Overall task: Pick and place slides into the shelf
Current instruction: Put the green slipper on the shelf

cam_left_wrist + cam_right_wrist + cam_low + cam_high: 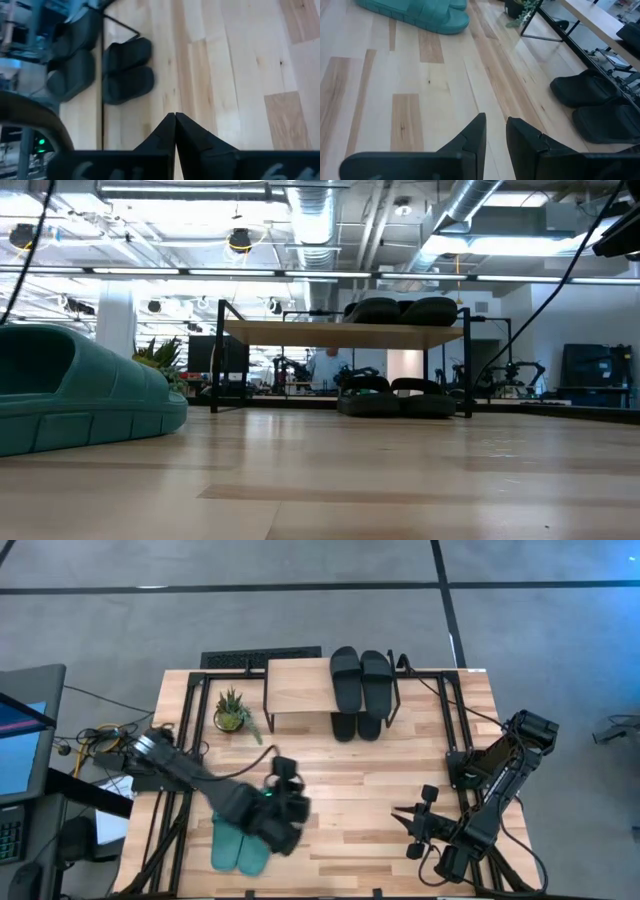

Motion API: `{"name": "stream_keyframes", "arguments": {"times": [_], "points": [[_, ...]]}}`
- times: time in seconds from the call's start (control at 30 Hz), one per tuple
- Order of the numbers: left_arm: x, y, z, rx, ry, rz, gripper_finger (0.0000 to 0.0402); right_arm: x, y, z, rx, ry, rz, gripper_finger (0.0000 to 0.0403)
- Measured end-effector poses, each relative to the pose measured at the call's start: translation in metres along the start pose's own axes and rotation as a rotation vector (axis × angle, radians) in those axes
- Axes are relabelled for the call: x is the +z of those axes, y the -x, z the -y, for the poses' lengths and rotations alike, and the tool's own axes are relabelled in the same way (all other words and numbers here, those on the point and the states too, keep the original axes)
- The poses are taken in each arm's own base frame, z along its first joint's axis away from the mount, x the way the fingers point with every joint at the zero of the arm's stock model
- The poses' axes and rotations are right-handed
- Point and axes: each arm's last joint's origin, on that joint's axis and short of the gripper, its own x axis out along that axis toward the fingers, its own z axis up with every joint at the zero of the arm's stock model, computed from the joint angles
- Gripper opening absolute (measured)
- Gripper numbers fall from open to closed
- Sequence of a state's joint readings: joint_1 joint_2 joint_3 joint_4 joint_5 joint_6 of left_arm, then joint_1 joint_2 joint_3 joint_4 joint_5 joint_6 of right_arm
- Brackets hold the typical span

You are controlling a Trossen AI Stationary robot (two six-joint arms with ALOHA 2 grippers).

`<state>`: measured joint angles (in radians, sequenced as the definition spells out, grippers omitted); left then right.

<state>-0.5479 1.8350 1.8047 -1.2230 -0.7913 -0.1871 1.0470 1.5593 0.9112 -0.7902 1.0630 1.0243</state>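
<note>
Jaws together on the left gripper [175, 131], slightly apart on the right gripper [495, 137] (both empty).
Green slides [238, 848] lie under the left arm; black slides [361, 678] rest on the shelf [298, 687], another pair [395, 397] beneath it.

I see my right gripper [495, 131] low in the frame over bare table [410, 85], fingers slightly parted. Teal slides [417, 12] lie upper left; black slides [597, 102] sit right, under the shelf [592, 20]; a plant [522, 10] stands top center.
</note>
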Motion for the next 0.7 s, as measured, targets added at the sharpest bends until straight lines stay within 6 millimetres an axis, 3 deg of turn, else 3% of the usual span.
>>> {"name": "stream_keyframes", "arguments": {"times": [0.2,0.5,0.7], "points": [[-0.04,0.029,0.018,0.067,0.053,0.073,0.0,0.002,-0.003,0.001,-0.014,-0.002,0.004,0.0066],[-0.102,0.036,0.053,0.093,0.135,0.107,0.0,0.017,-0.022,0.0,-0.028,-0.004,0.022,0.0066],[-0.129,0.041,0.076,0.067,0.176,0.121,0.0,0.03,-0.035,-0.002,-0.018,0.024,0.045,0.0066]]}}
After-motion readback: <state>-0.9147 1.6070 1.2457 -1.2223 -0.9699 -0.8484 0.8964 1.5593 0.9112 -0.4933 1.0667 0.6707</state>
